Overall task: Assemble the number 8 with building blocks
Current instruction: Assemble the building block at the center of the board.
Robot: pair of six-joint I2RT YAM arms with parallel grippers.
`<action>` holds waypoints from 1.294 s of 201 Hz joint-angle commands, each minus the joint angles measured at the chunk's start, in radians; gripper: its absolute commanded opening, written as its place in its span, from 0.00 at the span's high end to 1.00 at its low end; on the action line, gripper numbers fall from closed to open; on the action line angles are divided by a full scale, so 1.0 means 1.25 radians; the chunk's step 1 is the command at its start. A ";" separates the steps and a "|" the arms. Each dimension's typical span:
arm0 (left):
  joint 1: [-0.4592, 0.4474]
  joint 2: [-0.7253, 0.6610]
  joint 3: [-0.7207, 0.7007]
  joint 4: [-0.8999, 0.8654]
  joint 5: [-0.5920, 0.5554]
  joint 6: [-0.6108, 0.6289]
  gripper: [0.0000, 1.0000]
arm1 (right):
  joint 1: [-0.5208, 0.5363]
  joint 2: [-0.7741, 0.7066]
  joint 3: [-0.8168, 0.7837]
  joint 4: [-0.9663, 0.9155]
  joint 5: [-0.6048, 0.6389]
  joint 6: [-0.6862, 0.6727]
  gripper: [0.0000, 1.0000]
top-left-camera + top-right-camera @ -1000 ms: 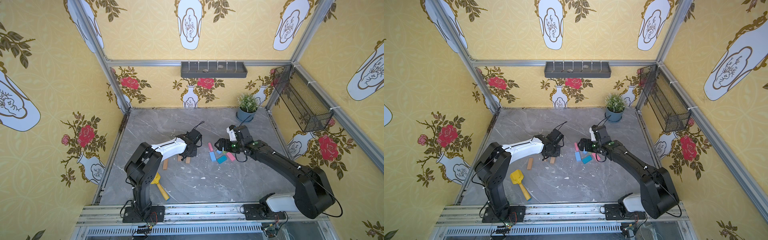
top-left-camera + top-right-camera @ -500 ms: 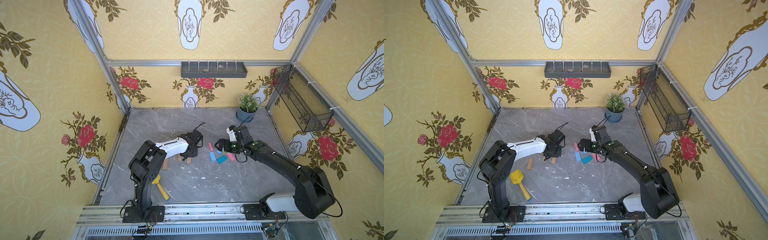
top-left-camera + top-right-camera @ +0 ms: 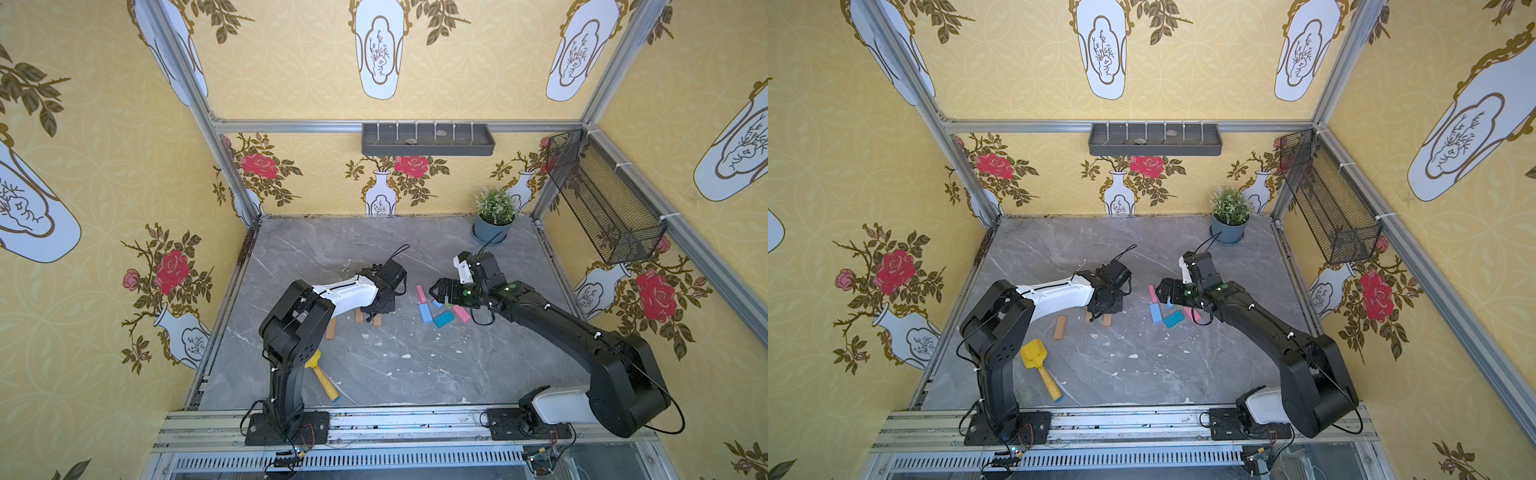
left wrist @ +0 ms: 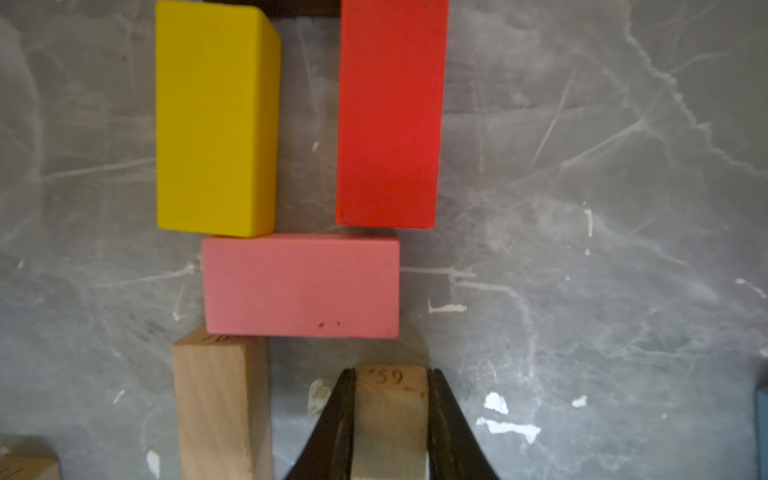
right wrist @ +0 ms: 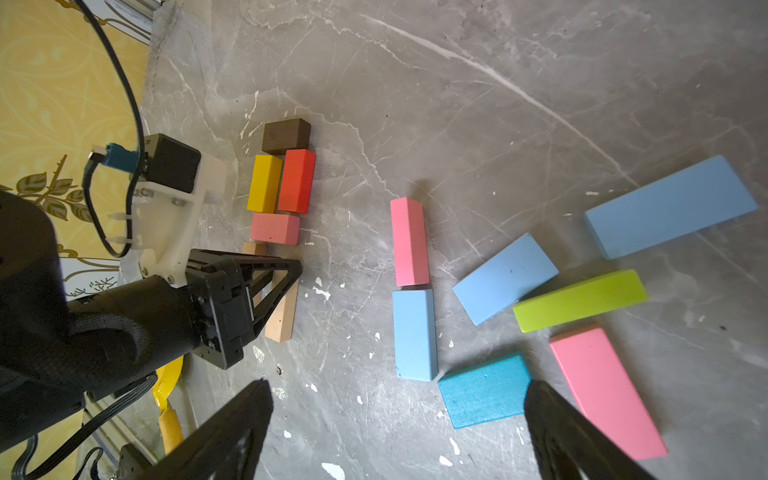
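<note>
1. Tan wood first: the plain wooden rectangular brick (image 4: 390, 424), pencil-marked on its end, is sitting between the narrowed jaws of the left gripper (image 4: 390, 374), with both fingers pressing its long sides. I cannot tell whether it is resting on the grey marble tabletop (image 4: 582, 166) or riding just above it.
2. The figure is lying under the left wrist. A dark brown wooden brick (image 5: 286, 135) is capping a yellow rectangular brick (image 4: 216, 120) and a red rectangular brick (image 4: 390, 116), and a pink crosswise brick (image 4: 301, 284) is closing that loop.
3. A 2nd tan wooden brick (image 4: 216, 407) is touching the pink brick's free long edge, in line with yellow. The held brick is lining up with red, and a small gap is showing.
4. Judgement: this is looking like the lower loop's 2nd upright going in. Doing it well is coming down to sliding the end flush against pink, keeping it parallel to its twin and letting go without dragging.
5. Risk: pushing hard is likely shunting pink and skewing the upper loop.
6. The right gripper (image 5: 399, 386) is hanging wide open, gripping nothing, beside the loose teal rectangular brick (image 5: 484, 390).
</note>
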 commanded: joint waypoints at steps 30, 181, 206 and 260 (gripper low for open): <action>0.002 0.022 0.002 -0.003 -0.014 -0.012 0.82 | 0.000 0.001 -0.002 0.005 -0.003 -0.003 0.03; 0.007 0.038 0.009 -0.003 -0.025 -0.009 0.80 | -0.002 0.000 -0.003 0.004 -0.005 -0.005 0.02; 0.008 0.040 0.009 -0.003 -0.025 -0.009 0.79 | -0.002 0.002 -0.002 0.004 -0.006 -0.006 0.02; 0.008 0.038 0.010 -0.005 -0.024 -0.009 0.74 | -0.003 0.001 0.000 0.003 -0.006 -0.005 0.02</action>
